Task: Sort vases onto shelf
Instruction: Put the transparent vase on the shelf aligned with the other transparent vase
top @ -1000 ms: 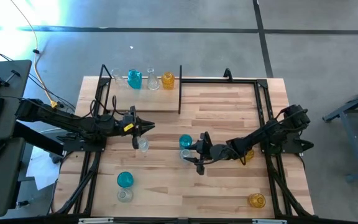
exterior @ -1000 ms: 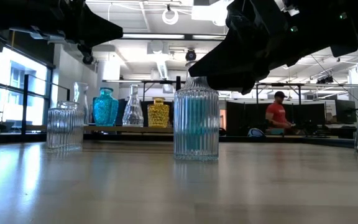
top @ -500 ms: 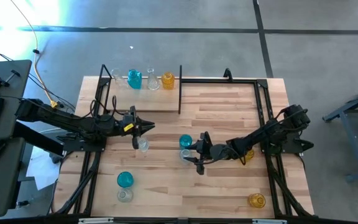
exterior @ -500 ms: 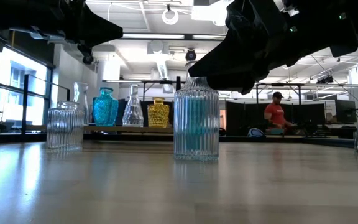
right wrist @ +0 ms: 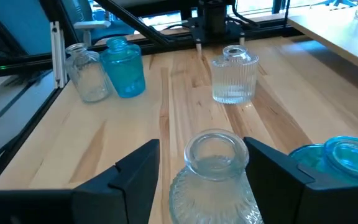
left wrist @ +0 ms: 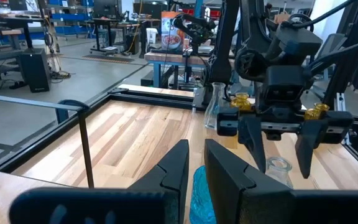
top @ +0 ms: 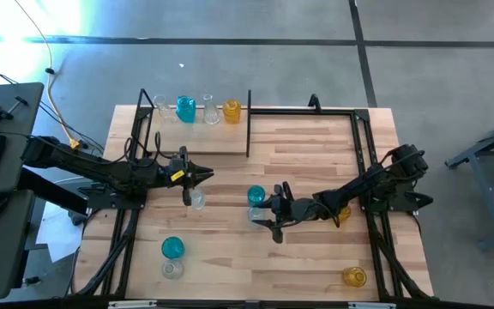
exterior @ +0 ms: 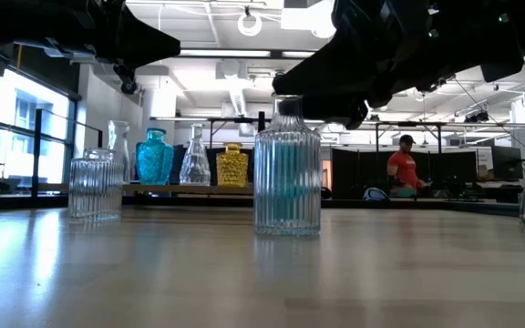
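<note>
My right gripper is open, one finger on either side of the neck of a clear ribbed vase standing on the table's middle. I cannot tell whether a finger touches it. A teal vase stands just behind it. My left gripper hovers shut and level, above another clear ribbed vase. The shelf at the far left carries a clear vase, a teal one, a clear one and an amber one.
A teal vase and a clear vase stand near the front left. One amber vase stands at the front right, another beside my right arm. A black post rises at the shelf's right end. Black frame rails run along both table sides.
In the low view my right gripper's underside has lifted a little off the clear vase's shoulder, so the neck now shows. The vase stands where it was.
</note>
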